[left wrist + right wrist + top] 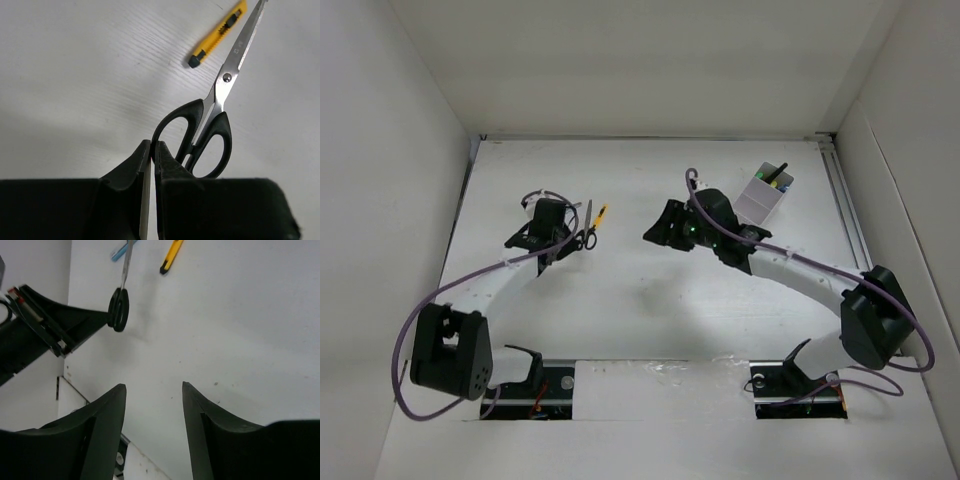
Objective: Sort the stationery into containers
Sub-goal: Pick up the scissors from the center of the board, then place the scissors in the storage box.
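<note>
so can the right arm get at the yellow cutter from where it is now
Probably yes. The right gripper is open and faces the yellow cutter with nothing lying between them. The scissors and the shut left gripper sit close beside the cutter, though, so the approach looks tight.

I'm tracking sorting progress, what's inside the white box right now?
The white box holds a black marker standing at its far end, with a green bit beside it. Anything lower inside is hidden by its walls.

We read this as lab test cell: white table (640, 310) boxed by bare white walls (650, 60); left arm (495, 280), right arm (800, 272) bolted at near edge; purple cables (398, 350) loop loose.
</note>
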You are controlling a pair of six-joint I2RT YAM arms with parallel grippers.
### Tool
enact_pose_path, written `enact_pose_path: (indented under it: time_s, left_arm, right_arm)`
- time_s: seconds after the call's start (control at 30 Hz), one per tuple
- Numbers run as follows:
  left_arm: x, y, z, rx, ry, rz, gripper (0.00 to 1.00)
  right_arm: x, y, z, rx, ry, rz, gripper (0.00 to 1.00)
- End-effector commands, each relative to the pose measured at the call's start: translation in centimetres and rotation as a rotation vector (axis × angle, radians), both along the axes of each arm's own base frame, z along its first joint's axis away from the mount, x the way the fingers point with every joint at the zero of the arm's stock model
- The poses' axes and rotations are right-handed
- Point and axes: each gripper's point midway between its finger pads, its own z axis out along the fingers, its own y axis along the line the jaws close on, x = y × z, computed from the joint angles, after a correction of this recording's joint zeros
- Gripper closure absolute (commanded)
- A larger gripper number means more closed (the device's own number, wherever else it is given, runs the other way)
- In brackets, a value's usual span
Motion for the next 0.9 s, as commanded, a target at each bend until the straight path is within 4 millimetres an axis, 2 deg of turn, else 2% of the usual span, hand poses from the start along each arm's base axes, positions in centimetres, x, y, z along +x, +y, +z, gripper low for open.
enact_pose_path:
  time_s: [0.0,0.03,0.13,0.2,0.33,0.5,0.6,0.63,0.77,0.87]
  left_arm:
    - [-0.8,-1.2,3.4,-0.036,-0.028,-0.096,1.00]
    - [-0.9,-1.5,3.7,-0.046,-0.022,-0.107,1.00]
    - [-1.3,-2.1,4.8,-0.054,-0.008,-0.172,1.00]
    - [-1.4,-2.9,5.8,-0.073,-0.013,-0.228,1.00]
    - [-2.2,-4.0,6.8,-0.099,0.017,-0.317,1.00]
    - [-4.2,-4.8,6.9,-0.124,0.080,-0.412,1.00]
    - [-5.2,-5.0,6.3,-0.134,0.126,-0.447,1.00]
    - [-5.4,-5.4,6.7,-0.150,0.125,-0.479,1.00]
    - [-6.8,-5.8,6.8,-0.169,0.174,-0.538,1.00]
    - [-7.6,-6.5,7.3,-0.214,0.187,-0.583,1.00]
  right_arm:
    - [-1.4,2.8,2.6,0.024,-0.106,0.122,0.43]
    - [-1.3,2.9,3.4,0.036,-0.120,0.122,0.42]
    - [-3.2,4.2,3.6,0.007,-0.173,0.199,0.41]
    - [-4.4,5.1,4.5,-0.005,-0.229,0.215,0.41]
    - [-5.6,5.9,4.7,-0.040,-0.282,0.228,0.39]
    - [-7.1,6.7,4.9,-0.118,-0.386,0.247,0.39]
    - [-9.1,7.4,5.9,-0.164,-0.474,0.244,0.39]
    - [-9.8,7.4,6.4,-0.183,-0.508,0.218,0.38]
    - [-9.5,6.9,7.9,-0.250,-0.578,0.134,0.37]
    - [-9.1,6.4,8.1,-0.292,-0.609,0.131,0.36]
